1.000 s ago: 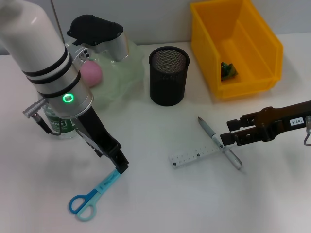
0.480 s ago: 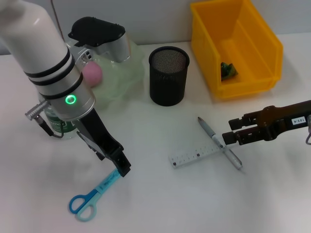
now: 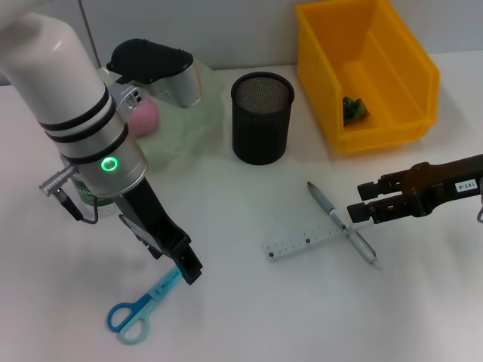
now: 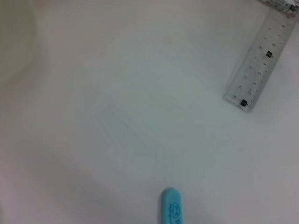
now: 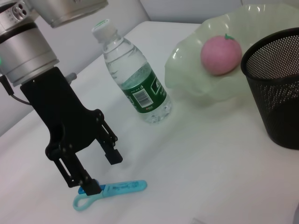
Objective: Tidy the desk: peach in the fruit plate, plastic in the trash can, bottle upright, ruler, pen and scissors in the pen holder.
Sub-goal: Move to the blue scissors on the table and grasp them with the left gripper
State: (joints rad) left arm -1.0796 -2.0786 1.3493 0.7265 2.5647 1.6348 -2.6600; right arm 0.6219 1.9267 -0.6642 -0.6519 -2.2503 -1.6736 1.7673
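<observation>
The blue scissors (image 3: 138,308) lie near the table's front left. My left gripper (image 3: 186,265) stands open right over their blade end; the right wrist view shows its fingers (image 5: 113,157) apart, one by the scissors (image 5: 113,189). The scissors' tip (image 4: 171,208) and the ruler (image 4: 259,63) show in the left wrist view. The pen (image 3: 341,223) lies crossed over the clear ruler (image 3: 304,243). My right gripper (image 3: 358,201) is open just right of the pen. The pink peach (image 3: 141,117) rests in the pale green plate (image 3: 198,124). The bottle (image 5: 135,82) stands upright.
A black mesh pen holder (image 3: 260,117) stands at the back middle. Right of it, a yellow bin (image 3: 395,53) holds a green piece of plastic (image 3: 354,109). My left arm partly covers the bottle (image 3: 89,199) in the head view.
My left gripper has barely moved, staying over the scissors' blade. My right gripper has drawn back slightly to the right, away from the pen.
</observation>
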